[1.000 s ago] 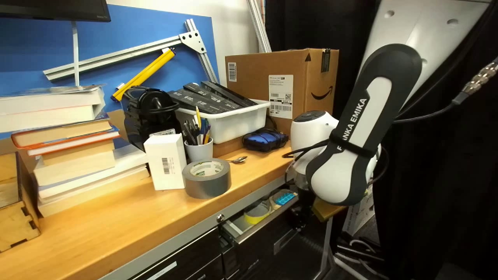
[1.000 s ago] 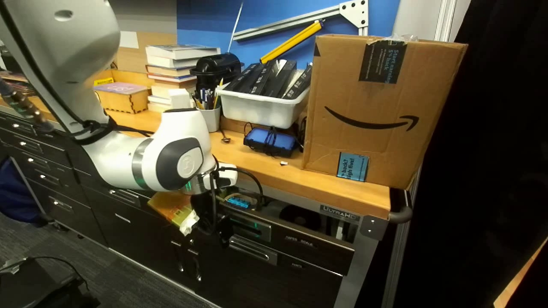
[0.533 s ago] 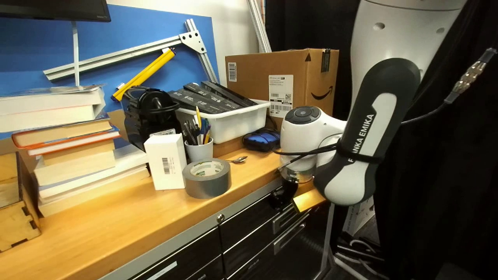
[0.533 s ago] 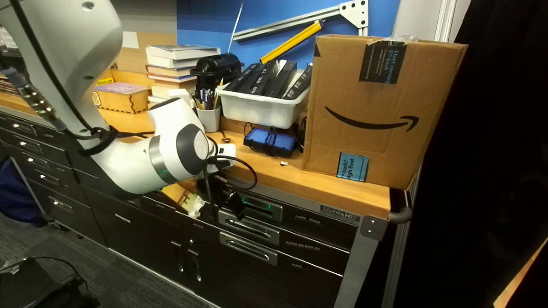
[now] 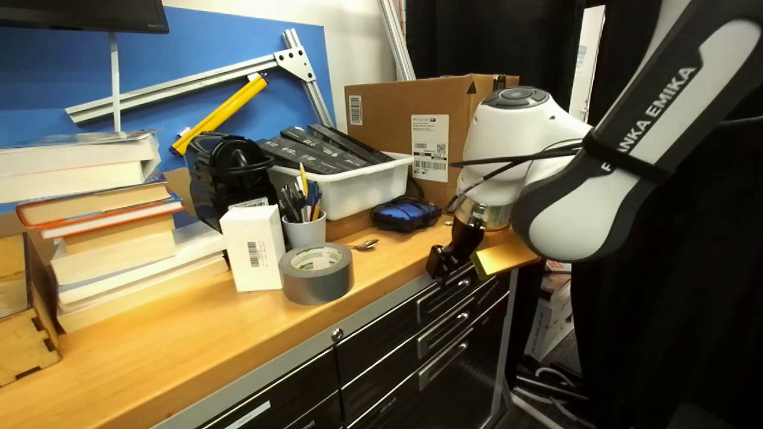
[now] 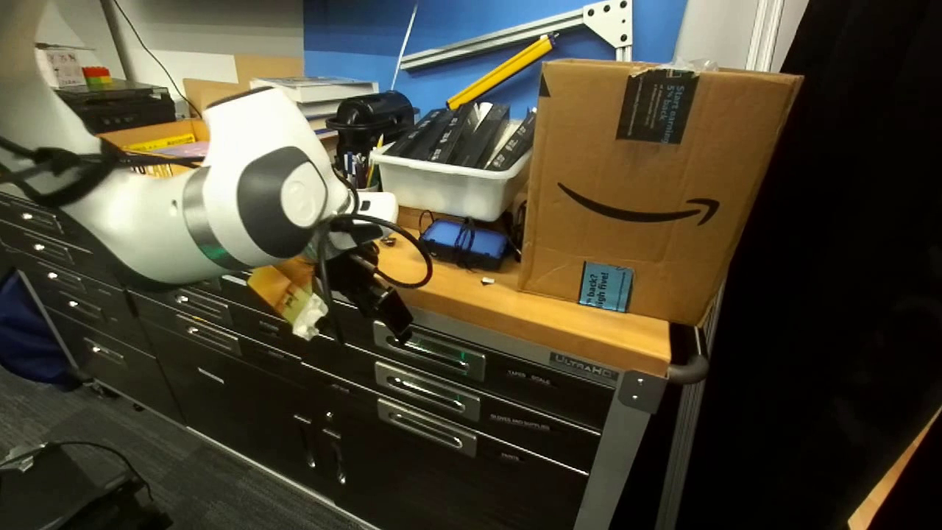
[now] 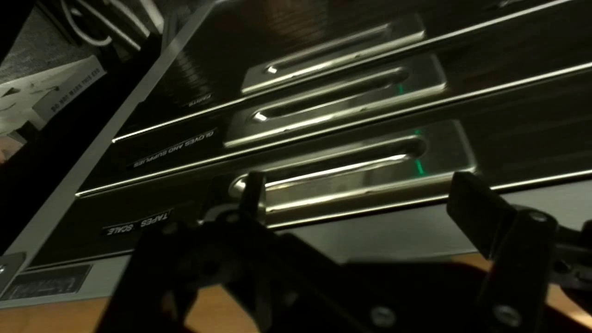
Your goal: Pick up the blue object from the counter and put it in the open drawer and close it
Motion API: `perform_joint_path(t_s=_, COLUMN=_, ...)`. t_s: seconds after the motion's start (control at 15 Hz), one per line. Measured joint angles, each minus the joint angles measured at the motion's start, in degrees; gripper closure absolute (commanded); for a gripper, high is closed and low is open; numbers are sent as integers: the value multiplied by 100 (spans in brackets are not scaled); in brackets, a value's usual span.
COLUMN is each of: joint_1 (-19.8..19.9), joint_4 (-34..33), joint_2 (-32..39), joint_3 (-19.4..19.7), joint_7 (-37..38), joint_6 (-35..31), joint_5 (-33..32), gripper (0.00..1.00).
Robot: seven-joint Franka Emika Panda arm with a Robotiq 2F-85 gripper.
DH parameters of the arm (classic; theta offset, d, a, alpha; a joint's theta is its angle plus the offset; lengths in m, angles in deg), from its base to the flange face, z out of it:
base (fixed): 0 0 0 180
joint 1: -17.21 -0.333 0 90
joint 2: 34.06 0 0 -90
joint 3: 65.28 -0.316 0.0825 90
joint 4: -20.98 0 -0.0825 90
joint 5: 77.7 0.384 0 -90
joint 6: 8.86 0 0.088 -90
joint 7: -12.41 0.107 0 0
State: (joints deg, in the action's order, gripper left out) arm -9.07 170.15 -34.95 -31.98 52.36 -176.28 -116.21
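Top drawer (image 6: 567, 394): interior hidden by its front.
Arm (image 5: 584, 220): cut off in both exterior views.
Screen (image 5: 77, 14): cropped in an exterior view.

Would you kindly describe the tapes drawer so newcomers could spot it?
At the end of the counter stands a cardboard box. Below that end, the black, closed tapes drawer is topmost, labelled TAPES SCALE; the drawer beneath reads GLOVES AND SUPPLIES.

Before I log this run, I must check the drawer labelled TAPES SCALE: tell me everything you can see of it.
The drawer is shut, its inside hidden, directly under the wooden counter. It is wide, shallow and dark-fronted, with a shiny, metal-looking handle plate, slotted lengthwise and glinting green, plus a small label. The open hand hovers nearby, with no contact visible.
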Motion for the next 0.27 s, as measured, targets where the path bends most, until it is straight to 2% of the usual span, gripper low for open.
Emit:
perform_joint_path(t_s=0.13, joint_1=-225, joint_4=274, joint_2=-619, joint_3=-159, joint_7=-851, joint_6=767, joint_5=977, gripper=0)
perform_joint_path(t_s=0.2, joint_1=-71, joint_4=318, joint_2=-790, joint_3=-428, joint_7=-1000, joint_6=933, joint_5=1194, gripper=0)
perform_joint_path(t_s=0.27, joint_1=320, joint_4=329, joint_2=-798, joint_3=-827, joint_7=-1000, joint_6=924, joint_5=1211, gripper=0)
